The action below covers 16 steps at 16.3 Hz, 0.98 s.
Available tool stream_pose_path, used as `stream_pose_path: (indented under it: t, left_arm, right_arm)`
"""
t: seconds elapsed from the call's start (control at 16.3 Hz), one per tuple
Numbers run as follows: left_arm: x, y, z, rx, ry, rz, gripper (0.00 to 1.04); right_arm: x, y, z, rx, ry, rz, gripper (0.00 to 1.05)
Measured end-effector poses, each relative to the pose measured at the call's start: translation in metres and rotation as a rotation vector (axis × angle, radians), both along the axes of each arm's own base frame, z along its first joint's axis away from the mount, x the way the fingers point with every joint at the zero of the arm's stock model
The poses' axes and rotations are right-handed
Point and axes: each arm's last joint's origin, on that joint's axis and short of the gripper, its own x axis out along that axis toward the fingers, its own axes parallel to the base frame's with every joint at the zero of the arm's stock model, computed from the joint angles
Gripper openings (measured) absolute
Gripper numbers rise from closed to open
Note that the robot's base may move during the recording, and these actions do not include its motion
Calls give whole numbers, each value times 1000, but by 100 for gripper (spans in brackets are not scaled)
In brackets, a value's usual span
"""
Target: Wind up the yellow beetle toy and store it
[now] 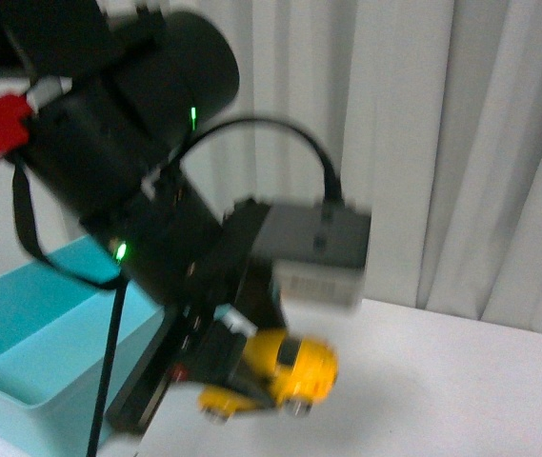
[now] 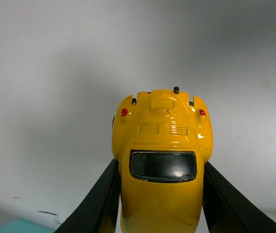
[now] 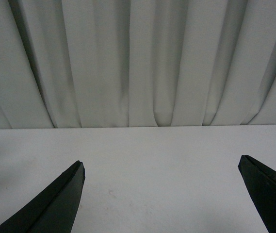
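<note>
Yellow beetle toy point(image 1: 290, 373) is clamped by its sides between the left jaws, close to the white surface point(image 1: 461, 381) beside the teal bin point(image 1: 23, 324) (probably its storage place), leaving the wheels free for winding. Right jaws are spread wide, holding nothing.

No lettering can be read on the yellow beetle toy point(image 2: 162, 160) or the blurred camera label point(image 1: 318, 283).
</note>
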Motion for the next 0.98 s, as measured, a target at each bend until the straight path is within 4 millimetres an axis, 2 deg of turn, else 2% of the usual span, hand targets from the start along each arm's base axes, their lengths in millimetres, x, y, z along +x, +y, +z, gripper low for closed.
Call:
stream_pose_path:
  t: [0.12, 0.18, 0.31, 0.37, 0.49, 0.68, 0.8, 0.98]
  left_arm:
    - [31, 21, 46, -137, -210, 161, 41]
    - [42, 37, 62, -160, -307, 270, 41]
    - [59, 65, 73, -155, -401, 475, 41]
    - [71, 86, 70, -125, -419, 640, 41]
    - [80, 121, 44, -50, -343, 873, 41]
    - [83, 162, 11, 56, -255, 1133, 41]
    - [83, 174, -2, 77, -215, 1207, 41]
    - [92, 177, -49, 95, -120, 1255, 41]
  right_arm:
    - [0, 0, 0, 0, 0, 0, 98]
    - [0, 0, 0, 0, 0, 0, 98]
    - [0, 0, 0, 0, 0, 0, 98]
    - [0, 0, 0, 0, 0, 0, 98]
    - [0, 0, 0, 0, 0, 0, 98]
    - [0, 0, 0, 0, 0, 0, 98]
    - [0, 0, 0, 0, 0, 0, 98]
    - [0, 0, 0, 0, 0, 0, 98]
